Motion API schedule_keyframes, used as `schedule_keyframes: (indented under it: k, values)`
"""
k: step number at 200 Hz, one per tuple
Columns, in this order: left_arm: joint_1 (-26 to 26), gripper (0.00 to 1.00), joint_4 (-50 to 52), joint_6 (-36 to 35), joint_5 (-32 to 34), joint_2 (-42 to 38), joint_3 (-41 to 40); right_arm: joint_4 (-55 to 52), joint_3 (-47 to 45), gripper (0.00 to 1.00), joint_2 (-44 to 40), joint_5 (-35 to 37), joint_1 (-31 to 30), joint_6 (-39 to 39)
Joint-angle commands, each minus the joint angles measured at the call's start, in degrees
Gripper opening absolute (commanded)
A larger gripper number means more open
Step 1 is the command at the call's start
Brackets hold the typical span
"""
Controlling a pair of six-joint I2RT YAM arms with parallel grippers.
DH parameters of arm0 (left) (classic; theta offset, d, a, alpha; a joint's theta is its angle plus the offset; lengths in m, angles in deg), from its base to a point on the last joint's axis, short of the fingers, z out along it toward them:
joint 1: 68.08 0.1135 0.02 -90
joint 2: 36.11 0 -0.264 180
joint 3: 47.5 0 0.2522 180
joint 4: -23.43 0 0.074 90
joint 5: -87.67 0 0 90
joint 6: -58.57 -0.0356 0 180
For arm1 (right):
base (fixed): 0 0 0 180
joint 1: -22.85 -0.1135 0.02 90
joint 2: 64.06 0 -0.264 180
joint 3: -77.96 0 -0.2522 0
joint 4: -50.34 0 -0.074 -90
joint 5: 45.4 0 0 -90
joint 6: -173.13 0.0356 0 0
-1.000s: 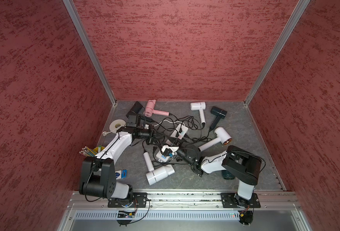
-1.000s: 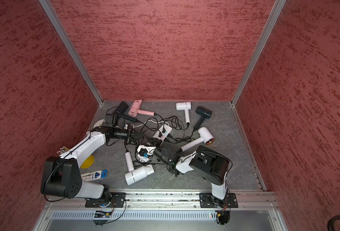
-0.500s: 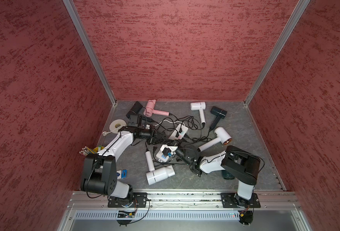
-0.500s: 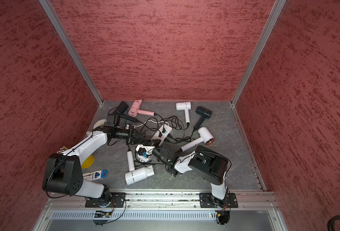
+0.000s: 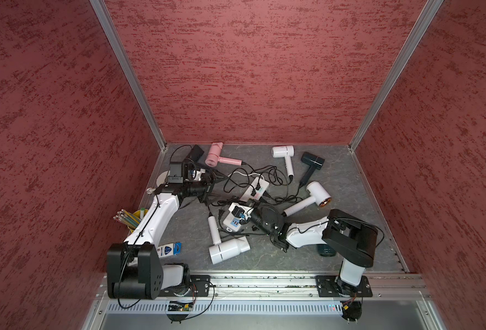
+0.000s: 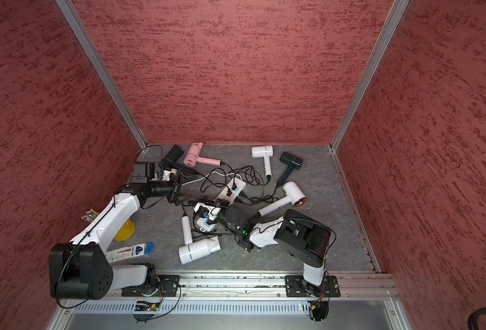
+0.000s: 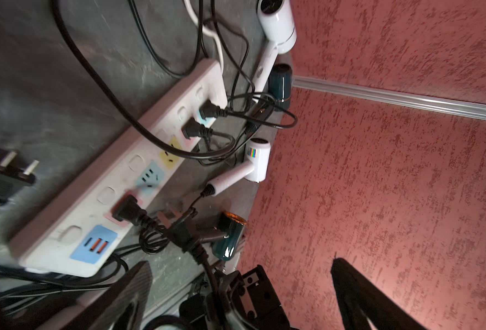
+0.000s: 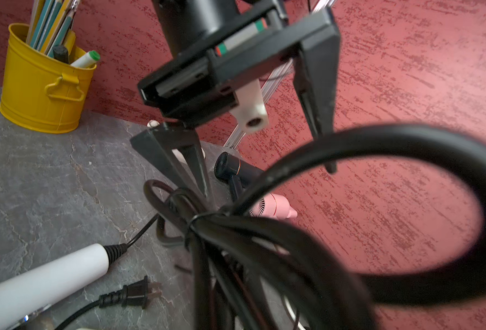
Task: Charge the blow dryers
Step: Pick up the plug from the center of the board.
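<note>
In both top views the blow dryers (image 5: 229, 248) lie scattered on the grey floor (image 5: 350, 200) in the lower middle of the frame, around the white power strip (image 5: 254, 188). The left claw (image 5: 215, 191), nearly closed a second ago, now stands wide and empty at centre left. The right claw (image 5: 246, 215) has just closed above the strip.

In the left wrist view the left claw's fingers (image 7: 133, 288) are far apart at the bottom edge. Three plugs sit in the strip. One loose plug (image 7: 183, 230) hangs just beside it on a black cord (image 7: 204, 258) that seems to run into the right claw.

In the right wrist view a bundle of cords (image 8: 236, 243) hides that claw's own fingers. Probably the cord has passed from left to right, so plugging in can follow.
</note>
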Motion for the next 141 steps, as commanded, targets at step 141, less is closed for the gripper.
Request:
schedule_keyframes:
  k: [141]
  values:
    - [-10.77, 1.00, -11.55, -19.45, 36.42, -25.60, -14.97, -45.49, 21.00, 0.00, -6.12, -9.76, 5.60, 28.85]
